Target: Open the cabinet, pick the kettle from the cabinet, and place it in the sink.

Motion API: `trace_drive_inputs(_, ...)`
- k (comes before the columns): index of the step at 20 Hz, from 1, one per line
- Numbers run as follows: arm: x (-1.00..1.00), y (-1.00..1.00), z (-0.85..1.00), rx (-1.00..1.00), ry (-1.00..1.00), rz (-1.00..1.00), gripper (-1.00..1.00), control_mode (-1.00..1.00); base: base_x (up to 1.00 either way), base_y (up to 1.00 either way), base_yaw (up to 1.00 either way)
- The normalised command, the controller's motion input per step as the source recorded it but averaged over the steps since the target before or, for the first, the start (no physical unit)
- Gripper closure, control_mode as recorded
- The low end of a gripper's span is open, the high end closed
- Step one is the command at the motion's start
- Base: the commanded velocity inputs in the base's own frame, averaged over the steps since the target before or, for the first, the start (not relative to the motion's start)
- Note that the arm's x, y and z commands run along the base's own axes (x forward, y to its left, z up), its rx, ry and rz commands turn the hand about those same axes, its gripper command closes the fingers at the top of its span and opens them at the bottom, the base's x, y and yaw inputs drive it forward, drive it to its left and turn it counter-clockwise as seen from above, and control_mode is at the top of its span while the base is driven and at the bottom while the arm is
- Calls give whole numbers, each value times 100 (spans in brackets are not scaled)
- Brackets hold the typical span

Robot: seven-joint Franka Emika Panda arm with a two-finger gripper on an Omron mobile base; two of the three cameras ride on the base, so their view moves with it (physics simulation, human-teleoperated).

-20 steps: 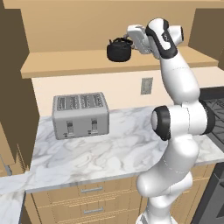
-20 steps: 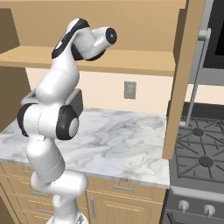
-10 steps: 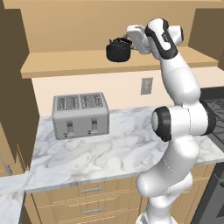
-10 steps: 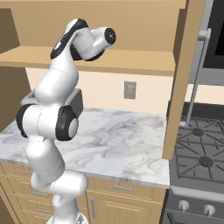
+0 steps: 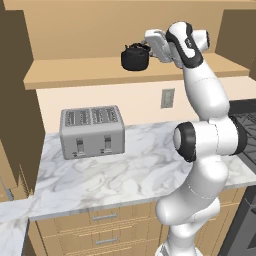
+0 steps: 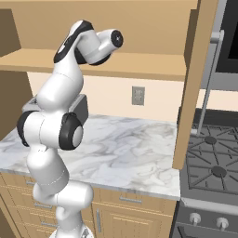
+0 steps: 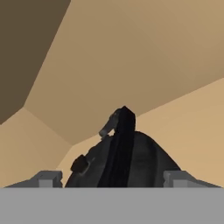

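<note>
Up on the shelf of the open cabinet [image 5: 100,72] sits the kettle [image 5: 135,58], black and round, above the toaster [image 5: 92,131] and a little to its right. Beside the kettle, on its right, is the gripper [image 5: 150,47] — reaching sideways to it at the level of the arched handle. From the hand view the kettle [image 7: 127,157] lies between the two fingertips [image 7: 46,178], handle edge-on; the jaws stand wide on either side, and contact with it cannot be told. Below the kettle spreads the marble counter [image 5: 125,175], with a wall outlet [image 5: 167,98] at lower right.
</note>
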Motion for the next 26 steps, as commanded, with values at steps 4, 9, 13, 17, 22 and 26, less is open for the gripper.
trace_drive_inputs(4,0,7,-13,0,0,0,100,-100,0,0,0)
trace_drive_inputs(9,0,1,-10,0,0,0,100,-100,0,0,0)
trace_drive_inputs(13,0,3,-8,0,0,0,100,-100,0,0,0)
trace_drive_inputs(17,-1,5,-6,0,0,0,100,-100,0,0,0)
trace_drive_inputs(22,-10,4,-4,0,0,0,100,-100,0,0,0)
trace_drive_inputs(26,-17,7,-3,0,-2,-3,100,-100,0,0,0)
